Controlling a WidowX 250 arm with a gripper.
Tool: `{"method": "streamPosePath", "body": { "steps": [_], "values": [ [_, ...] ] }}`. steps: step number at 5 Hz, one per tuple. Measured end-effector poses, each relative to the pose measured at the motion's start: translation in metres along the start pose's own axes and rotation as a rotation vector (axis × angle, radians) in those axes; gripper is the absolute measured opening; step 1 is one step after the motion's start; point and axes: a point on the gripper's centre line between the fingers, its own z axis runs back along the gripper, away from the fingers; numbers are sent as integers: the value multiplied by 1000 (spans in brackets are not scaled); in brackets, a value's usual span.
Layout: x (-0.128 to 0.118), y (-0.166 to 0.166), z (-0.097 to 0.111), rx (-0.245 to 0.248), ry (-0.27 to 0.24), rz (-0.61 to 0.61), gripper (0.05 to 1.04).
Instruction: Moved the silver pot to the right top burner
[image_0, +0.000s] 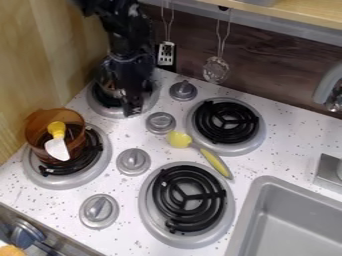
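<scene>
Tool (133, 106) over upper-left burner (107, 110), at the partly hidden silver pot (109, 81); whether spread or closed, cannot tell.

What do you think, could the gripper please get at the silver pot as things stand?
Probably yes: the gripper hangs by the silver pot at the top left burner, and the amber pot stands on another burner, clear of it.
</scene>
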Motion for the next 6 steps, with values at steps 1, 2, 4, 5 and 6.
{"method": "streamPosePath", "body": {
  "steps": [1, 2, 4, 5, 6],
  "values": [
    [-3, 28, -8, 9, 29, -89, 999],
    [-11, 34, -18, 22, 76, -121, 1000],
    [-20, 43, -36, 11, 94, -147, 999],
    [-16, 50, -41, 13, 82, -177, 999],
    [-17, 51, -41, 9, 85, -193, 1000]
  ]
}}
